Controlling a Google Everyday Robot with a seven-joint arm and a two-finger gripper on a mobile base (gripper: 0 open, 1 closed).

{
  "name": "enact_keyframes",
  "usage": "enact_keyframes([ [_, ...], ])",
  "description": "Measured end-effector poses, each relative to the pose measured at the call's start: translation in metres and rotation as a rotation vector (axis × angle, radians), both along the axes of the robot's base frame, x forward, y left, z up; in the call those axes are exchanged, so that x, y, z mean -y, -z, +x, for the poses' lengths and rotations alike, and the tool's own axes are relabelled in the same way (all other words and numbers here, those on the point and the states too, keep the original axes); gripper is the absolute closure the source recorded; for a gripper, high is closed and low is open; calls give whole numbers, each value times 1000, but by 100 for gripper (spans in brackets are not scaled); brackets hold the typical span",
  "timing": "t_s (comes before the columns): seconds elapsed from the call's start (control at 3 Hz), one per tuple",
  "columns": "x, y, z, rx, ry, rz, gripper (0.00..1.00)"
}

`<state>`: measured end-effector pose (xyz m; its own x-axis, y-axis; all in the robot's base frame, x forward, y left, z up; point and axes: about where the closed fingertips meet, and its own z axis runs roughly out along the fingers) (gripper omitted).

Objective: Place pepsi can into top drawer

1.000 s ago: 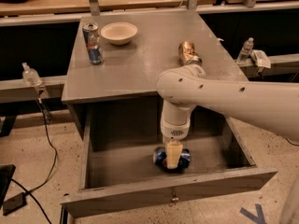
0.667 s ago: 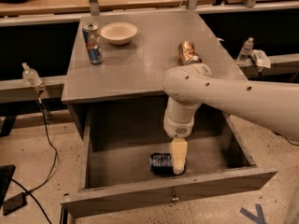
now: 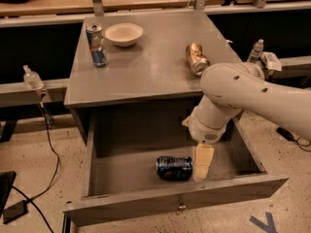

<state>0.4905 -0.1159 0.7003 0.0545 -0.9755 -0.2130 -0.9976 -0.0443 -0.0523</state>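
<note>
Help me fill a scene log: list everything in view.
wide grey top drawer: 1, grey, pulled open
dark blue pepsi can: 1, blue, on its side in that drawer
slim blue-silver-red can: 1, upright, cabinet top, back left
round white bowl: 1, white, beside it
gold metal can: 1, gold, on its side, cabinet top
clear plastic bottles: 2, left and right of cabinet
white robot arm: 1, over drawer
hand: 1, cream, in drawer beside pepsi can

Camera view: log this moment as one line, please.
pepsi can: lying on its side on drawer floor | top drawer: open | gripper: down in drawer, beside can's end | task: can in drawer
</note>
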Motion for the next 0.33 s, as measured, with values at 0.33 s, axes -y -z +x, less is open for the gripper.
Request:
enact_keyframes([
  [0.33, 0, 0, 0, 0, 0, 0, 0],
])
